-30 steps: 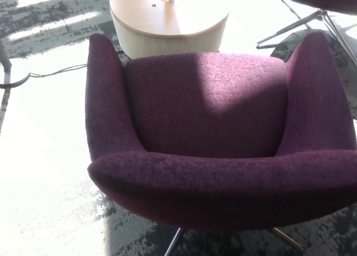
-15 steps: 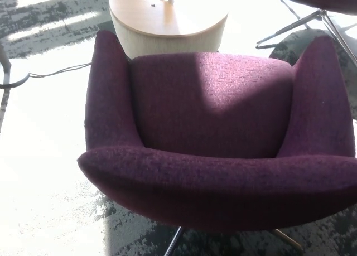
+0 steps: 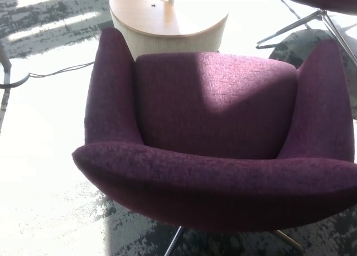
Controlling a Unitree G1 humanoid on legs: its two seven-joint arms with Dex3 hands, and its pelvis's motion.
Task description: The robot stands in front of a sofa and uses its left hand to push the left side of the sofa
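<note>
Neither robot hand is being shown in the head view, so no hold, touch or finger spread can be told, and places cannot be given relative to a hand. A purple sofa (image 3: 217,133), shaped like a tub armchair, is filling most of the picture. Its curved back is lying nearest the camera and its open seat is facing away, toward a round wooden table (image 3: 167,19) standing just beyond it. Its long axis is running across the picture. Compared with a second ago, the sofa is being seen turned: the left end of its back is now reaching further left and higher, and the far tips of both armrests are sitting further right. A thin cable (image 3: 56,72) is lying on the floor (image 3: 39,155).
</note>
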